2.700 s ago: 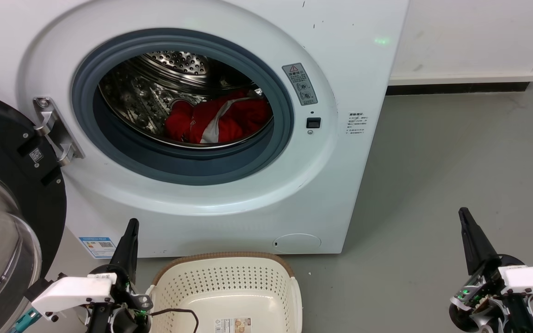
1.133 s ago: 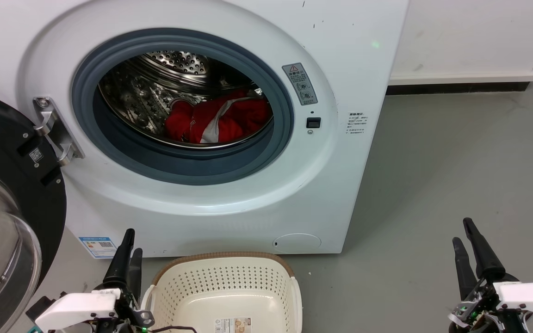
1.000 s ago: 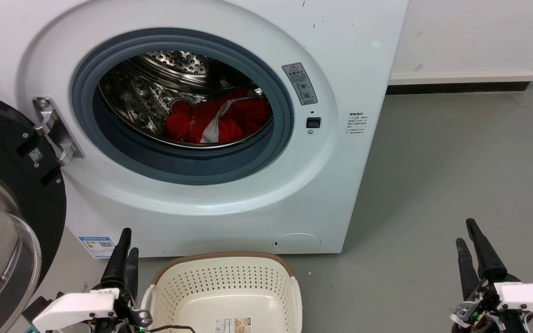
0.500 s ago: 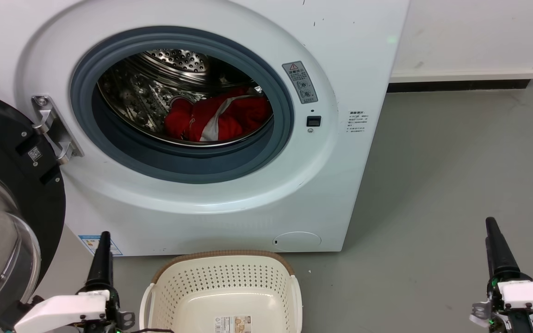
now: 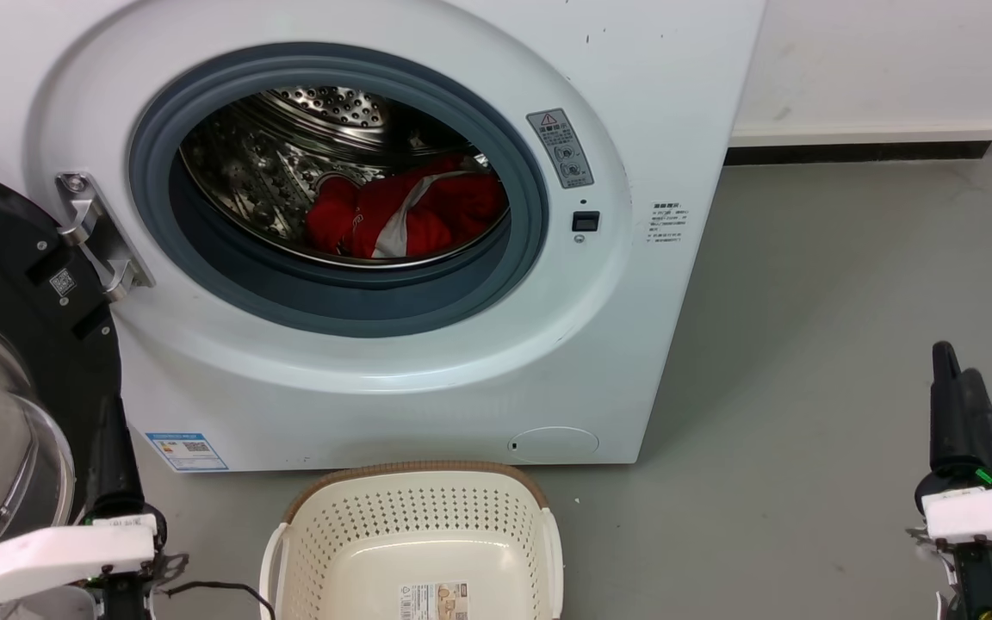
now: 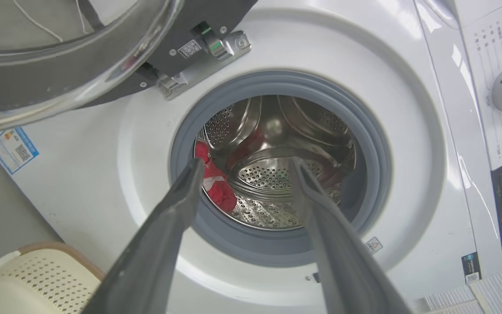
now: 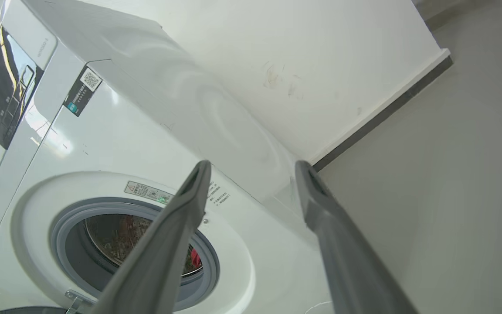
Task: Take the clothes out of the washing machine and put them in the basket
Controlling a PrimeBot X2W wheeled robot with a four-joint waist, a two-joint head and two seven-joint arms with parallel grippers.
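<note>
Both empty, fingers apart: my left gripper [image 6: 246,160], my right gripper [image 7: 254,163]. Red clothes [image 6: 220,194] sit in washing machine [image 6: 408,144] ahead of left gripper; basket [image 5: 414,517] between both.

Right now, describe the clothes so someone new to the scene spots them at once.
Find the big white washer, its round door swung open. Look through the grey ring into the steel drum: the clothes lie bunched at its bottom. They are the one bright red thing there, with a white stripe.

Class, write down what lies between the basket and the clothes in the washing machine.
In the head view, from the basket up to the clothes: the washing machine with its white front, then its grey rubber ring.
</note>
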